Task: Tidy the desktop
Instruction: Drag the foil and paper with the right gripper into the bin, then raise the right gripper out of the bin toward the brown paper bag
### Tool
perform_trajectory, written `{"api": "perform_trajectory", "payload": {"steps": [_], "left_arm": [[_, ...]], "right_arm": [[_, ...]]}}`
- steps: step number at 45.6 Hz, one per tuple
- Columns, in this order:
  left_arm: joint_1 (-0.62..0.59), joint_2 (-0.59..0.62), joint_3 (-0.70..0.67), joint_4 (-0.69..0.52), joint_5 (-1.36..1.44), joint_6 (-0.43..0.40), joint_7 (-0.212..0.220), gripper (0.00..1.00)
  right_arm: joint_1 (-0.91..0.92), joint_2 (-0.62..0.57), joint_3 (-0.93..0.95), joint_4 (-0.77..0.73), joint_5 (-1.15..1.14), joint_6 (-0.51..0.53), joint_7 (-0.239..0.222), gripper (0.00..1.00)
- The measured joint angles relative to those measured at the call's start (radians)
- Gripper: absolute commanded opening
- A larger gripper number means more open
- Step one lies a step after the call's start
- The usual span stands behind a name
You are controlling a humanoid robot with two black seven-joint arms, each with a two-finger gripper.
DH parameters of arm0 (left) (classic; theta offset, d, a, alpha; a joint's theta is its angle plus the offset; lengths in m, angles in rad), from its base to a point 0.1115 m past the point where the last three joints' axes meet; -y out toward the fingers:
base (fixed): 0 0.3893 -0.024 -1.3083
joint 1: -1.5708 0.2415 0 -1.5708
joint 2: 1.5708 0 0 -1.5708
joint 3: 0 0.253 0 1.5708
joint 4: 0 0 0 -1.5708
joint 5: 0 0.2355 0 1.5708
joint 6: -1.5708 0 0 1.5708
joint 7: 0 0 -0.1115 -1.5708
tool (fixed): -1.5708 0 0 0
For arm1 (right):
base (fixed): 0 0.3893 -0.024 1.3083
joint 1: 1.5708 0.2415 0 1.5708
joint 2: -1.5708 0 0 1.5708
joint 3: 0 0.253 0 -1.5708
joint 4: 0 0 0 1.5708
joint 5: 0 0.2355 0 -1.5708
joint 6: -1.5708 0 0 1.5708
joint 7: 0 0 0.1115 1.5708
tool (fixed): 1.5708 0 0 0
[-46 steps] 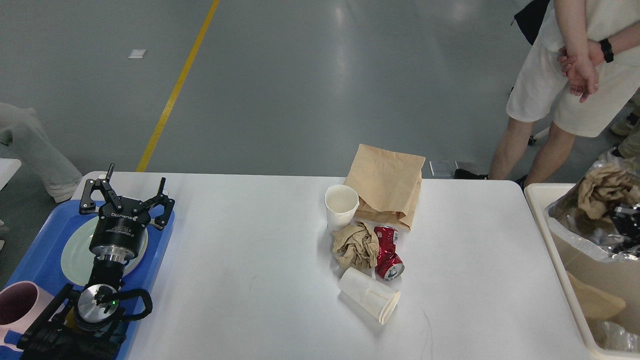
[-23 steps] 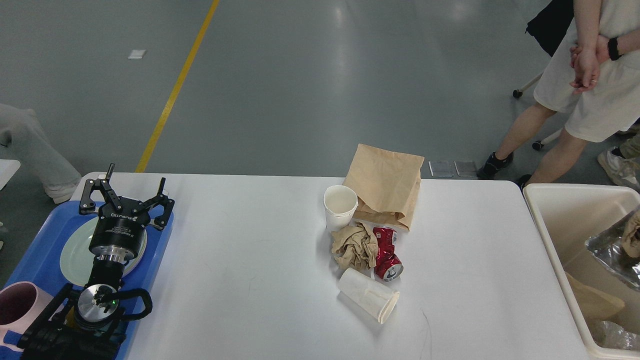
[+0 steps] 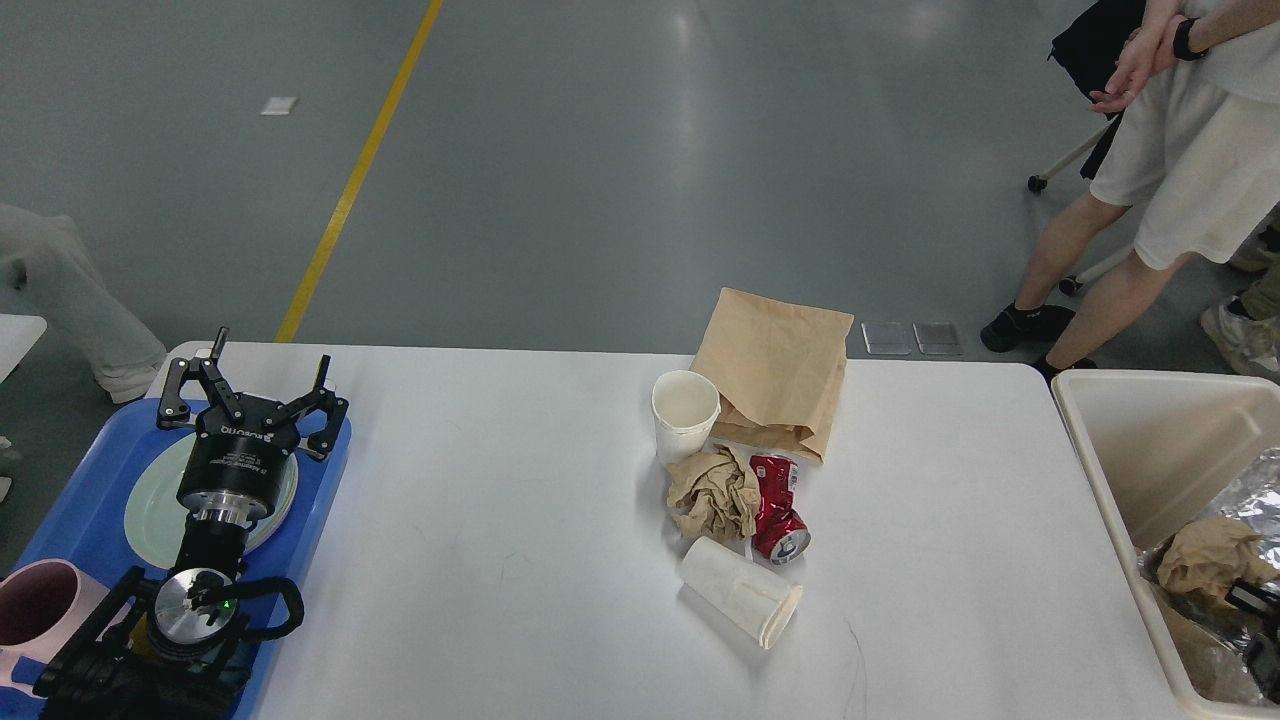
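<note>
The white desktop (image 3: 520,540) carries a cluster of litter right of centre: a brown paper bag (image 3: 775,370), an upright white paper cup (image 3: 685,410), a crumpled brown paper (image 3: 712,492), a crushed red can (image 3: 776,506) and a paper cup lying on its side (image 3: 741,591). My left gripper (image 3: 272,350) is open with nothing in it, above the blue tray's far end. Of my right gripper (image 3: 1256,604) only a small dark part shows low inside the cream bin, against foil and a crumpled brown paper (image 3: 1205,558); its fingers cannot be told apart.
The blue tray (image 3: 65,510) at the left edge holds a pale green plate (image 3: 145,505) and a pink mug (image 3: 35,610). The cream bin (image 3: 1150,440) stands off the right end. A person (image 3: 1170,160) stands beyond the far right corner.
The foil and crumpled paper, with my right gripper, dropped from above the bin's rim to low inside it. The person stayed in about the same place. The left arm stayed still.
</note>
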Motion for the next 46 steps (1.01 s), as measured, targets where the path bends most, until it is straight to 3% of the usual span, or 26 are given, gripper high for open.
{"api": "perform_trajectory", "payload": {"steps": [17,21,24,26,33,46], "left_arm": [[0.000,-0.001,0.000,0.000,0.000,0.000,-0.001,0.97],[0.000,-0.001,0.000,0.000,0.000,0.000,-0.001,0.97],[0.000,0.000,0.000,0.000,0.000,0.000,-0.001,0.97],[0.000,0.000,0.000,0.000,0.000,0.000,-0.001,0.97],[0.000,0.000,0.000,0.000,0.000,0.000,-0.001,0.97],[0.000,0.000,0.000,0.000,0.000,0.000,0.000,0.97]], "right_arm": [[-0.025,-0.010,0.036,-0.006,0.001,0.000,-0.001,0.03],[-0.040,-0.010,0.037,-0.006,0.001,-0.001,0.000,0.59],[-0.047,-0.010,0.037,-0.007,0.001,-0.013,0.002,0.89],[-0.050,-0.010,0.037,-0.007,0.000,-0.034,0.003,1.00],[-0.060,-0.010,0.035,-0.003,-0.002,-0.104,0.004,1.00],[-0.044,-0.014,0.035,0.020,-0.007,-0.105,0.004,1.00]]}}
